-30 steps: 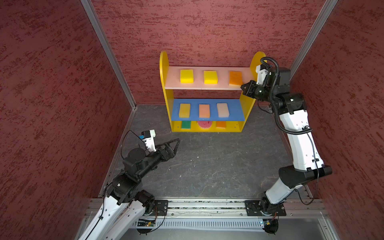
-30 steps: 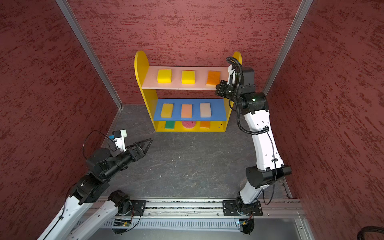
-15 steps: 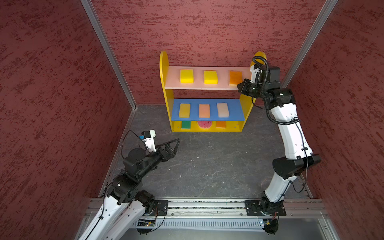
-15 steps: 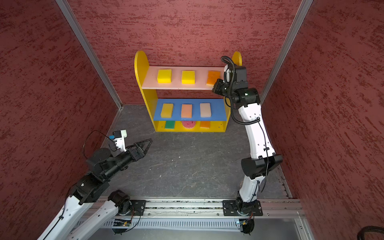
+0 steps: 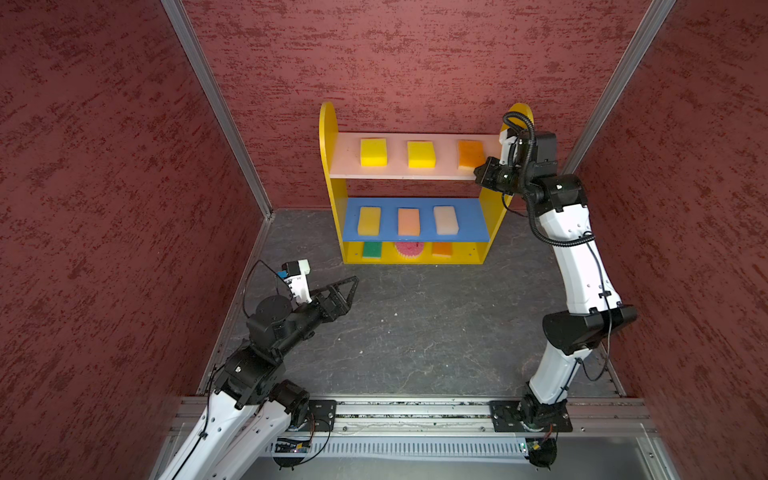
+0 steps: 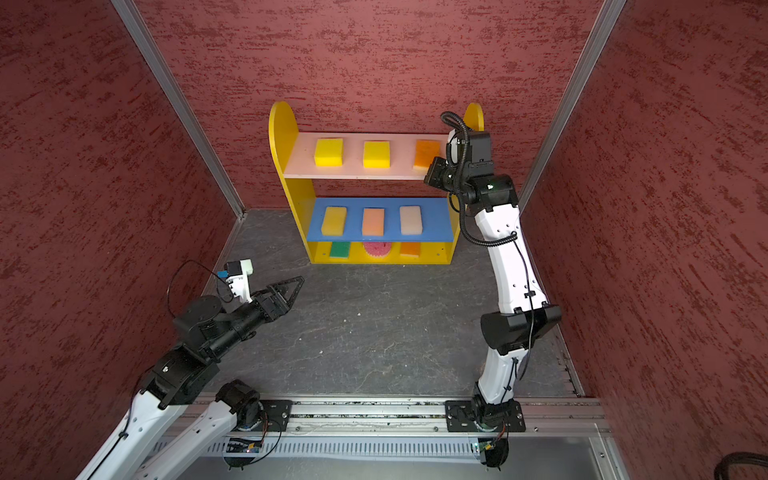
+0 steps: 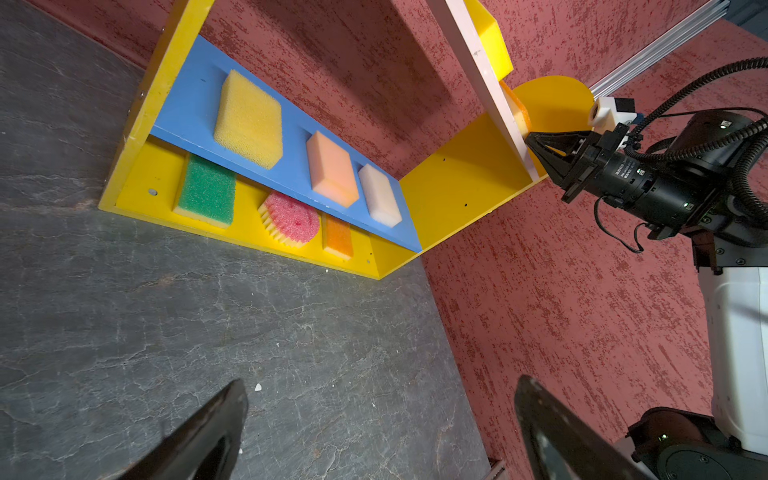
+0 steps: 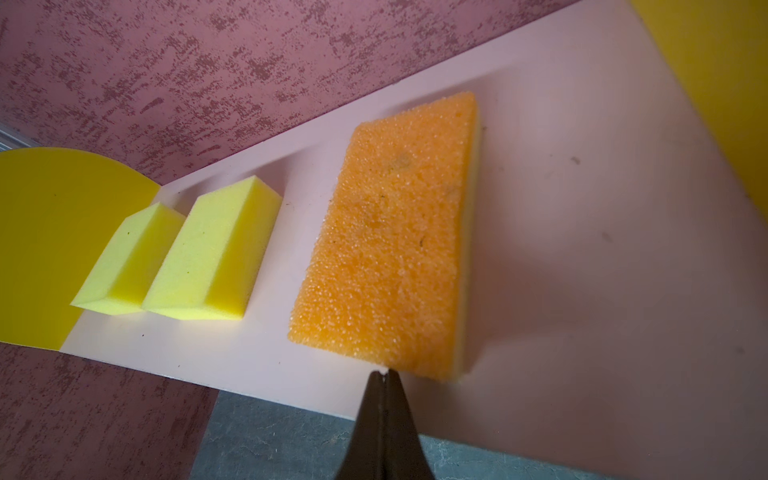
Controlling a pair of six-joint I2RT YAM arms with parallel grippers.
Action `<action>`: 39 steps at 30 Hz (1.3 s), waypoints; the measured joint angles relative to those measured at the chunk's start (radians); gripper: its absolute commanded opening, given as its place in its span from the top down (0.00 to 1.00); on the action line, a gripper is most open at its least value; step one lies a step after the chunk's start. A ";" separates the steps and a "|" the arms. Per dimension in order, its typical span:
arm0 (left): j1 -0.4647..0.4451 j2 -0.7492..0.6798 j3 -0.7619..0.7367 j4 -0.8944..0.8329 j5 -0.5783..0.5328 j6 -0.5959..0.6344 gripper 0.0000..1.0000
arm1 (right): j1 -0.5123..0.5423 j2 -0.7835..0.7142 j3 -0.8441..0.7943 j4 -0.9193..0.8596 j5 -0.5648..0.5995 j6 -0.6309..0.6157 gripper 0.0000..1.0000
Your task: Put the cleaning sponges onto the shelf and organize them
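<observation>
The shelf stands against the back wall with cleaning sponges on all three boards. On the pink top board lie two yellow blocks and an orange sponge. A golden, a peach and a cream block lie on the blue board. Green, round pink and orange sponges sit at the bottom. My right gripper is shut and empty, its tip at the near edge of the orange sponge. My left gripper hovers open and empty over the floor.
Red walls close in on three sides, with metal corner posts beside the shelf. The grey floor stretches from the shelf to the metal rail at the front. The right arm's elbow stands near the right wall.
The right arm swung left and closer to the shelf, bringing its shut tip up to the orange sponge on the top board. The left arm and the sponges stayed put.
</observation>
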 measured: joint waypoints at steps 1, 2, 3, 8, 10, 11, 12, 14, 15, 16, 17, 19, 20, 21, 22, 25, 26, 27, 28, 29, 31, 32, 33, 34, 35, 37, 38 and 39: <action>0.001 0.002 0.000 0.000 0.000 0.000 0.00 | 0.000 0.001 0.000 0.001 0.000 0.000 1.00; 0.001 0.003 0.000 0.000 0.000 0.000 0.00 | -0.001 0.002 0.002 0.000 0.001 0.000 1.00; 0.001 0.005 0.000 0.000 0.000 0.000 0.00 | -0.002 0.002 0.004 0.000 0.001 0.000 1.00; 0.001 0.018 0.000 0.000 0.002 0.000 0.00 | -0.005 0.002 0.015 -0.003 0.001 0.000 1.00; 0.001 0.024 0.000 0.001 0.003 0.000 0.00 | -0.006 0.003 0.019 -0.004 0.001 0.000 1.00; 0.001 0.028 0.000 0.000 0.003 0.000 0.00 | -0.006 0.004 0.021 -0.005 0.001 0.000 1.00; 0.002 0.030 0.000 0.001 0.006 0.000 0.00 | -0.006 0.004 0.023 -0.005 0.001 0.000 1.00; 0.002 0.034 0.000 0.000 0.010 0.000 0.00 | -0.006 0.004 0.028 -0.007 0.001 0.000 1.00; 0.002 0.036 0.000 0.000 0.010 0.000 0.00 | -0.006 0.005 0.032 -0.008 0.001 0.000 1.00; 0.002 0.036 0.000 0.000 0.010 0.000 0.00 | -0.007 0.006 0.038 -0.010 0.001 0.000 1.00; 0.002 0.037 0.000 0.000 0.011 0.000 0.00 | -0.008 0.010 0.049 -0.014 0.001 0.000 1.00; 0.002 0.039 0.003 0.000 0.013 0.000 0.00 | -0.010 0.018 0.071 -0.016 0.001 0.000 1.00; 0.002 0.041 0.006 0.000 0.014 0.000 0.00 | -0.012 0.022 0.080 -0.017 0.001 0.000 1.00; 0.002 0.042 0.008 0.000 0.016 0.000 0.00 | -0.014 0.024 0.084 -0.018 0.000 0.000 1.00; 0.003 0.043 0.008 0.000 0.017 0.000 0.00 | -0.015 0.026 0.086 -0.019 0.000 0.000 1.00; 0.003 0.042 0.008 0.000 0.018 0.000 0.00 | -0.018 0.032 0.086 -0.024 0.000 0.000 1.00; 0.003 0.042 0.008 0.000 0.018 0.000 0.00 | -0.018 0.035 0.086 -0.026 -0.001 0.000 1.00; 0.003 0.042 0.008 0.000 0.018 0.000 0.00 | -0.018 0.038 0.086 -0.028 -0.001 0.000 1.00; 0.003 0.042 0.008 0.000 0.018 0.000 0.00 | -0.018 0.040 0.086 -0.029 -0.001 0.000 1.00; 0.003 0.042 0.008 0.000 0.018 0.000 0.00 | -0.018 0.043 0.086 -0.031 -0.001 0.000 1.00; 0.004 0.042 0.008 0.000 0.018 0.000 0.00 | -0.018 0.047 0.086 -0.034 -0.001 0.000 1.00; 0.004 0.042 0.008 0.000 0.018 0.000 0.00 | -0.018 0.049 0.086 -0.035 -0.001 0.000 1.00; 0.004 0.042 0.008 0.000 0.018 0.000 0.00 | -0.018 0.050 0.086 -0.036 -0.001 0.000 1.00; 0.004 0.042 0.008 0.000 0.018 0.000 0.00 | -0.018 0.051 0.086 -0.036 -0.001 0.000 1.00; 0.004 0.042 0.008 0.000 0.018 0.000 0.00 | -0.019 0.051 0.086 -0.036 -0.001 0.000 1.00; 0.005 0.042 0.008 0.000 0.019 0.000 0.00 | -0.019 0.051 0.086 -0.037 -0.001 0.000 1.00; 0.005 0.041 0.008 0.000 0.018 0.000 0.00 | -0.019 0.051 0.086 -0.037 -0.002 0.000 1.00; 0.005 0.040 0.009 0.000 0.018 0.000 0.00 | -0.019 0.051 0.086 -0.038 -0.004 0.000 1.00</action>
